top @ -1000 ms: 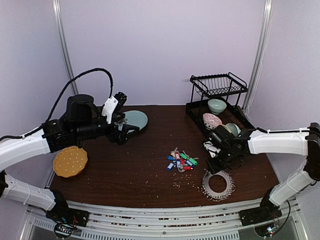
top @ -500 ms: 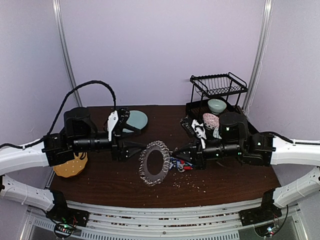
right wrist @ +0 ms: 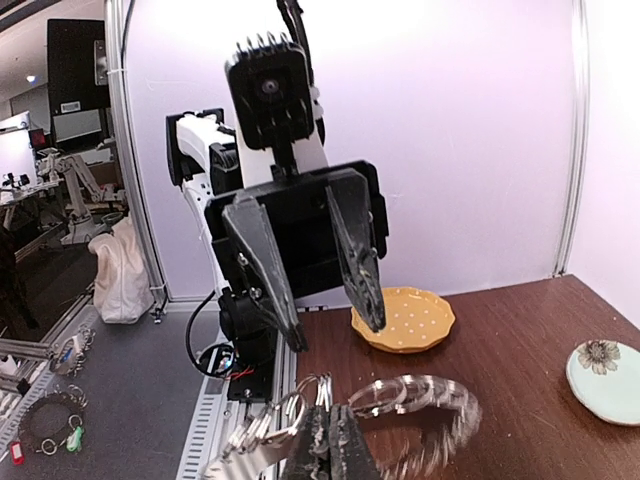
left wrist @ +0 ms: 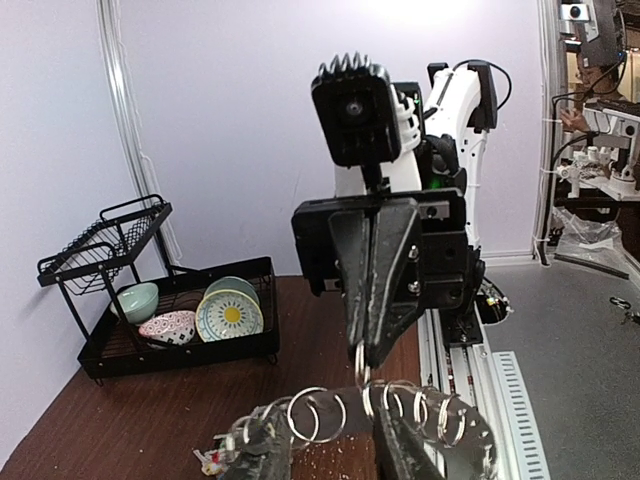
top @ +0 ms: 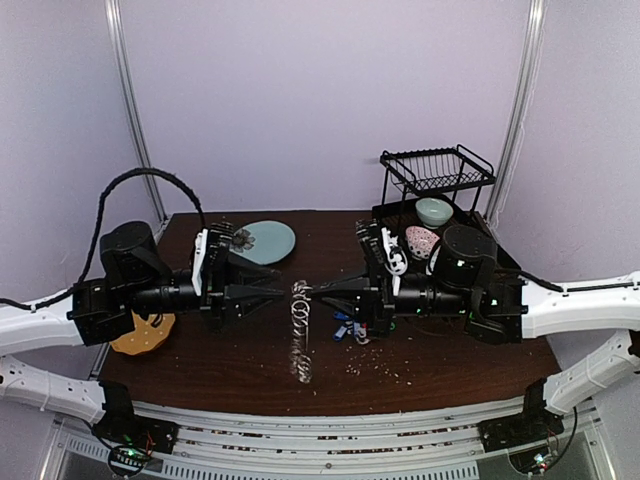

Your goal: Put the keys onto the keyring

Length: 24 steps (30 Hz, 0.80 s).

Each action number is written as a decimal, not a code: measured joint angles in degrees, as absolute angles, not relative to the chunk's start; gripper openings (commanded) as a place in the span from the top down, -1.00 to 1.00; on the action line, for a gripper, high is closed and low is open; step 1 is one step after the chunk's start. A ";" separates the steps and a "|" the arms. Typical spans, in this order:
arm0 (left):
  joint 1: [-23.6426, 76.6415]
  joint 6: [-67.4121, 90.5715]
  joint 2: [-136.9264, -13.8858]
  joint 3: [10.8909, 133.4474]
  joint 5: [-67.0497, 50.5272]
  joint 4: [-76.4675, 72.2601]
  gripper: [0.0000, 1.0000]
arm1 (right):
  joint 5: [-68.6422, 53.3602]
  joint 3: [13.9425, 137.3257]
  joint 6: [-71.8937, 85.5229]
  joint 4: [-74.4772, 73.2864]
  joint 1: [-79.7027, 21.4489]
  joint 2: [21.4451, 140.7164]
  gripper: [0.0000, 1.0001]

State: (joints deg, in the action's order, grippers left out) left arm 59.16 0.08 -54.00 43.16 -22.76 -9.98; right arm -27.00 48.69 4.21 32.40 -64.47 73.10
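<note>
1. The keyring (top: 300,335) is a thin metal ring packed all round with small silvery loops. It hangs in the air over the middle of the table (top: 200,365). From above it shows edge-on, as a narrow glinting band running top to bottom. In both wrist views it reads as a row of overlapping wire circles.
2. The right gripper (left wrist: 367,358) has its fingers pressed together, pinching the ring's upper edge. The rest of the ring hangs below the tips.
3. The left gripper (right wrist: 335,335) faces it from the other side with its fingers spread. The ring's rim lies across the gap between them. I cannot tell whether they touch it.
4. The loose keys (top: 345,328) lie on the table just right of the hanging ring, partly hidden by the right arm. A few blue tags show.
5. A pale green plate (top: 268,240) sits at the back left and a yellow dotted plate (top: 140,335) at the left edge. At the back right a black wire rack (top: 440,175) holds bowls (left wrist: 230,315).
</note>
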 measured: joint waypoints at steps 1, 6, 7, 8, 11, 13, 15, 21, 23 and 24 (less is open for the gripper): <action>59.16 -0.03 -54.17 43.16 -22.74 -10.04 0.43 | -26.81 48.36 4.14 33.78 -64.69 73.10 1.00; 59.16 -0.40 -56.10 43.22 -22.17 -10.41 0.51 | -25.82 47.88 3.27 37.41 -65.58 74.04 1.00; 59.16 -0.49 -56.45 43.24 -22.09 -10.44 0.54 | -25.71 47.79 3.11 37.85 -65.67 74.19 1.00; 59.16 -0.60 -56.93 43.27 -22.11 -10.41 0.58 | -25.65 47.72 3.07 38.13 -65.73 74.30 1.00; 59.18 -0.84 -57.78 43.29 -22.68 -10.44 0.60 | -25.19 47.59 2.96 39.09 -65.87 74.59 1.00; 59.42 -1.10 -57.89 43.29 -22.79 -10.44 0.60 | -24.84 47.57 3.01 40.03 -65.87 74.61 1.00; 59.75 -1.45 -57.84 43.29 -22.74 -10.72 0.59 | -24.60 47.57 3.14 40.64 -65.89 74.61 1.00; 60.80 -2.63 -56.75 43.18 -22.68 -12.12 0.56 | -23.27 47.31 3.38 42.44 -65.89 74.96 1.00; 60.99 -2.94 -55.35 42.76 -22.24 -13.32 0.57 | -23.24 46.87 3.40 43.42 -65.89 74.98 1.00; 60.99 -3.16 -54.28 42.44 -21.93 -13.91 0.57 | -23.24 46.76 3.42 43.62 -65.89 75.00 1.00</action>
State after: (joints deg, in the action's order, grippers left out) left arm 60.99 -3.16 -54.28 42.44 -21.93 -13.91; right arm -23.24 46.76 3.42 43.62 -65.89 75.00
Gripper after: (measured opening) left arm 0.218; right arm 0.009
